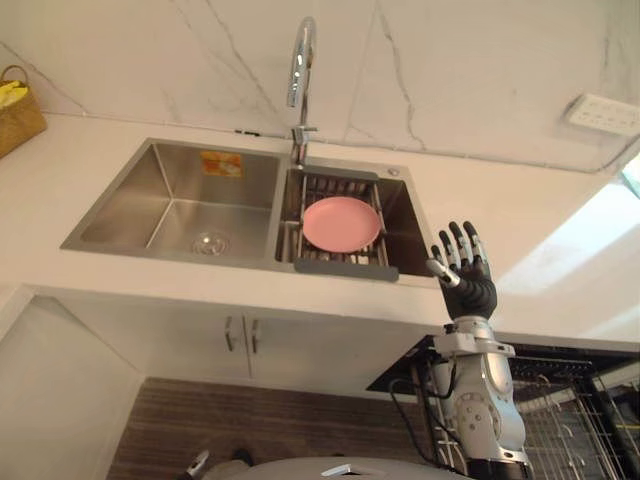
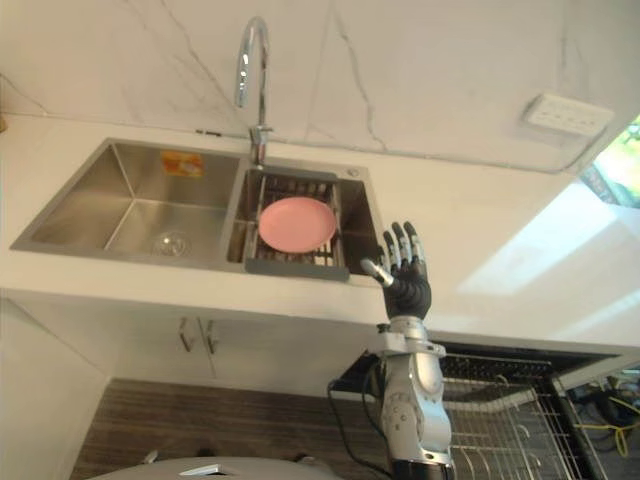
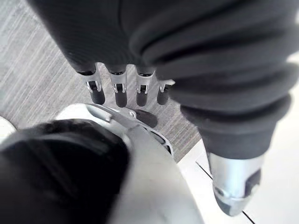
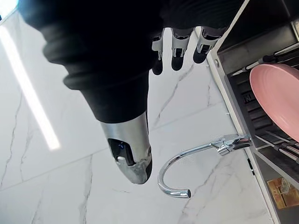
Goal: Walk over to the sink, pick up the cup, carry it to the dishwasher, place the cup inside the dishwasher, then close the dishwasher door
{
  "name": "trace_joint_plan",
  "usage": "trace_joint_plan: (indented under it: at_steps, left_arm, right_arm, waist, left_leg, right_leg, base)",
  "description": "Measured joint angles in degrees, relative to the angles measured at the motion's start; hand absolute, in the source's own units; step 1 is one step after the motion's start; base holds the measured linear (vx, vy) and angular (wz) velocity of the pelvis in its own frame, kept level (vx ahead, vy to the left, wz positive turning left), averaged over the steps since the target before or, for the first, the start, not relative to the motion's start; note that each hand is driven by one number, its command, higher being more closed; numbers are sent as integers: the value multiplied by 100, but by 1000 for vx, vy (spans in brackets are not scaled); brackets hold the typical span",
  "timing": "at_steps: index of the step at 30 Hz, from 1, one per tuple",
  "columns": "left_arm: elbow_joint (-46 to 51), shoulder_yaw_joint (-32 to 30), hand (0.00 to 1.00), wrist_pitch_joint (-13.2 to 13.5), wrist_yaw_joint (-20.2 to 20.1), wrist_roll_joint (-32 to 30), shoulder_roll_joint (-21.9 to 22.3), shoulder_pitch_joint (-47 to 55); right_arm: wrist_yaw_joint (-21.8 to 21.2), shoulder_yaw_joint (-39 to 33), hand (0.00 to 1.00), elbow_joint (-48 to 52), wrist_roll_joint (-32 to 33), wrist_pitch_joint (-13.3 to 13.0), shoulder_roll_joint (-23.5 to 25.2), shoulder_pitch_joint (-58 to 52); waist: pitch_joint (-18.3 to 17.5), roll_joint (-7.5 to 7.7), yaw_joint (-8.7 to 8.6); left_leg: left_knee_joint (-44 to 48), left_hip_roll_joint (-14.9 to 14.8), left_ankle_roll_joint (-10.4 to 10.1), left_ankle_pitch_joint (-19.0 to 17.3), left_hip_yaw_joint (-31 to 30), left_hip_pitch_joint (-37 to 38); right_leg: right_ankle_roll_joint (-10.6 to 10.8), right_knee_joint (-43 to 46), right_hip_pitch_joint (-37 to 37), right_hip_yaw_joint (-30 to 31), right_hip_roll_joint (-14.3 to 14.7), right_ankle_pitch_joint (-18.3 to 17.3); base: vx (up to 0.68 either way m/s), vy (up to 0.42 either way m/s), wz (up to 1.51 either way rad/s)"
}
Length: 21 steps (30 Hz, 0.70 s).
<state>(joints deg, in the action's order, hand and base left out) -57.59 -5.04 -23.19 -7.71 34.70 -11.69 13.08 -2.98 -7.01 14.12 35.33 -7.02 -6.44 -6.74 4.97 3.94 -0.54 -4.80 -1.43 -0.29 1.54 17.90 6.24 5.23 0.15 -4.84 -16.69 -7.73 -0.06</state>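
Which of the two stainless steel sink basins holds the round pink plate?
The smaller right basin, nearest the right hand: the pink plate lies on a dark rack in it. The larger left basin shows just its drain.

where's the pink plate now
The pink plate lies on the rack in the right basin of the sink, under the faucet; the right hand hovers open to its right.

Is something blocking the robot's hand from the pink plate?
Nothing visible. The open right hand hovers by the sink, at its right rim; the pink plate lies uncovered on the rack inside.
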Motion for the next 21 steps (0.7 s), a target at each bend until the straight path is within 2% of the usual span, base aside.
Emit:
trace_joint_plan:
  at_steps: [5, 12, 13, 16, 21]
  left_arm:
    - [-95, -160, 0, 2, 0, -7, 121, -4]
    - [64, -150, 0, 83, -62, -638, 155, -35]
    - [76, -150, 0, 95, -62, -637, 155, -34]
    - [80, -135, 0, 89, -38, -634, 166, -30]
    - [83, -109, 0, -85, -33, -750, 166, -27]
  right_arm:
    - [406, 13, 0, -1, -1529, 3, -302, 214]
    - [812, -18, 0, -535, -2923, 405, -1085, 1202]
    - [843, -31, 0, -666, -3314, 527, -1205, 1320]
    - [792, -32, 0, -978, -4175, 717, -1558, 1592]
    - [666, 86, 0, -1695, -5659, 823, -2045, 2285]
  waist:
    - [28, -119, 4]
    - [23, -182, 40]
    - [17, -194, 65]
    - [-7, -236, 68]
    - [-20, -271, 88]
  left_leg:
    - [1, 9, -2, -2, -28, -15]
    - [0, 41, -42, 30, -378, -16]
    - [-2, 53, -39, 38, -439, -19]
    - [-7, 109, -15, 89, -654, -103]
    - [-9, 164, 19, 150, -828, -164]
  right_leg:
    - [52, -214, -155, -166, 6, 152]
    - [98, -313, -424, -633, -2, 130]
    - [114, -314, -457, -709, -10, 116]
    - [140, -310, -495, -931, -46, 85]
    - [142, -307, -525, -1124, -85, 84]
  base:
    - [76, -3, 6]
    - [26, -14, 28]
    - [-27, -14, 37]
    - [-42, 1, 36]
    - [-38, 16, 20]
